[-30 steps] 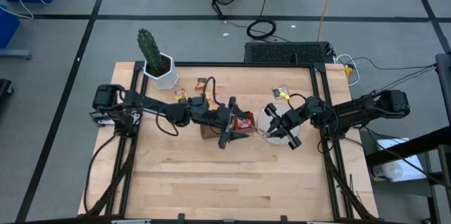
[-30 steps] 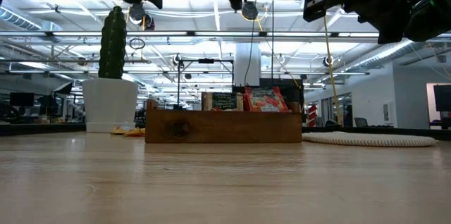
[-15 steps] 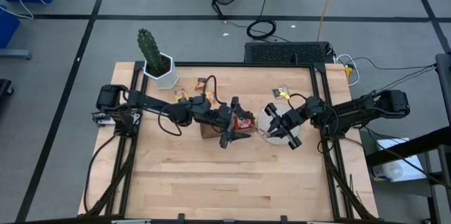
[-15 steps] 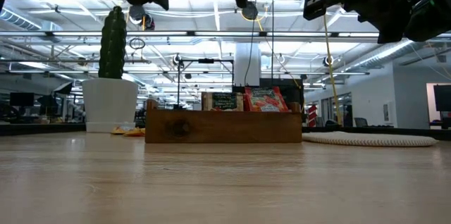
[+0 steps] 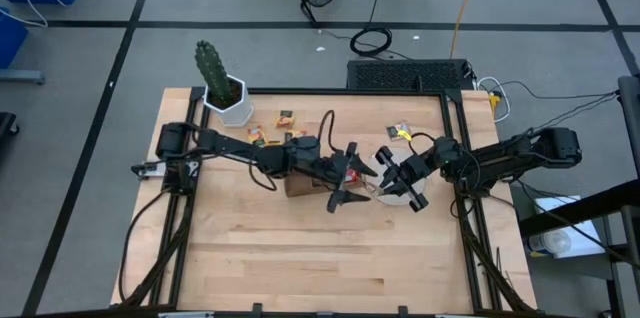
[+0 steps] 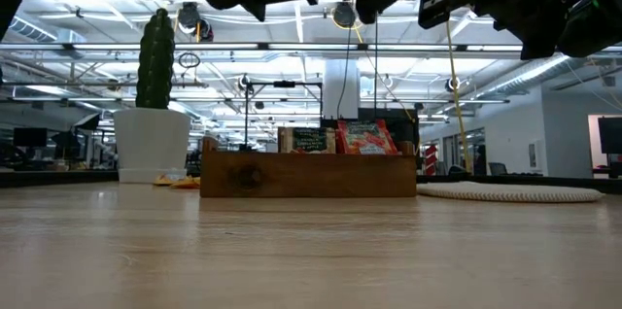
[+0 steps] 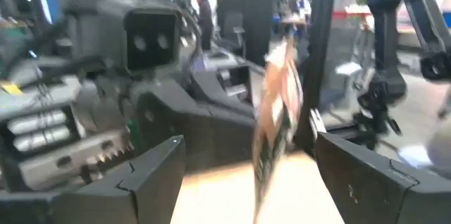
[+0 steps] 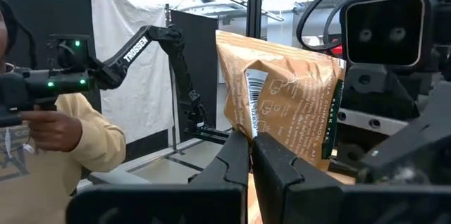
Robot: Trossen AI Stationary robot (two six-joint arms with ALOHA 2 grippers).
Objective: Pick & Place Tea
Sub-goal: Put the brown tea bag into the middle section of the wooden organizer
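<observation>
Tan sachet [image 8: 292,108]: upright, pinched in right gripper [image 8: 250,155] — jaws shut on its lower edge.
Left gripper [image 7: 243,175]: jaws wide, empty — facing sachet, nearer.
Location: above bench [image 5: 300,258], by disc [image 5: 418,196].

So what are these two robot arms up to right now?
They are handling tea sachets at a wooden table. The right claw is shut on a tan tea sachet, holding it up over the round whitish disc. The left claw is open and faces it, the sachet hanging between its fingers, which looks like a handover. Next to them, the wooden tray already holds a few sachets upright, and others lie loose near the potted cactus.
</observation>
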